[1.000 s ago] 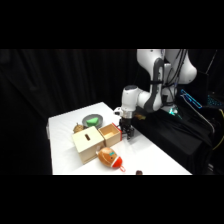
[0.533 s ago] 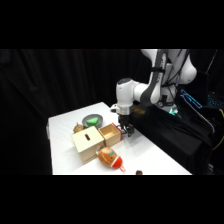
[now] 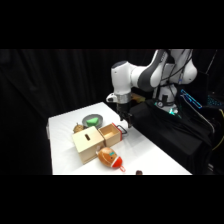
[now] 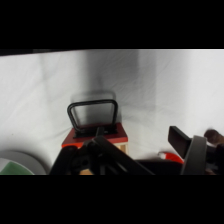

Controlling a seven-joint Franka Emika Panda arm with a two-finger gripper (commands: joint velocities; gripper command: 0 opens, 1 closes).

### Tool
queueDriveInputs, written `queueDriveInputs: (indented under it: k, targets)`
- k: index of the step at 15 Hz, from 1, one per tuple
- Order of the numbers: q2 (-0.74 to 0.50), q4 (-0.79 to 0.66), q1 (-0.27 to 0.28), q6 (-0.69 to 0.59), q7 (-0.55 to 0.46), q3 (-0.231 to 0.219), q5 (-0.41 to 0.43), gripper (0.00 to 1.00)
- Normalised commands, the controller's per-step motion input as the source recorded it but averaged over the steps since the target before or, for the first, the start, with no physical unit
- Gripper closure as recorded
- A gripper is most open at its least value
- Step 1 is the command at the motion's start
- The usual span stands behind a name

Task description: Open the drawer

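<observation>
A light-tan wooden box with a dark slot on top sits mid-table. Its drawer stands pulled out toward the right, with a black handle on its front. My gripper hangs well above that handle and does not hold it. In the wrist view the loop handle stands free on its red mount, beyond my gripper. The gripper is open, with one dark finger off to the right.
A round orange-brown stuffed toy lies in front of the box. A grey dish sits behind the box, its rim at the wrist view's lower left. A small dark object lies near the table's front edge.
The gripper has lifted well above the handle. The drawer stays pulled out.
</observation>
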Motion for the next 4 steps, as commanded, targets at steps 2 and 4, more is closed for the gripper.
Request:
queueDriveInputs:
  k: [2,4]
  targets:
    - [-0.27,0.16,0.103,-0.43,-0.06,-0.169,-0.068,0.00]
    - [-0.19,0.18,0.081,-0.38,-0.08,-0.155,-0.077,0.00]
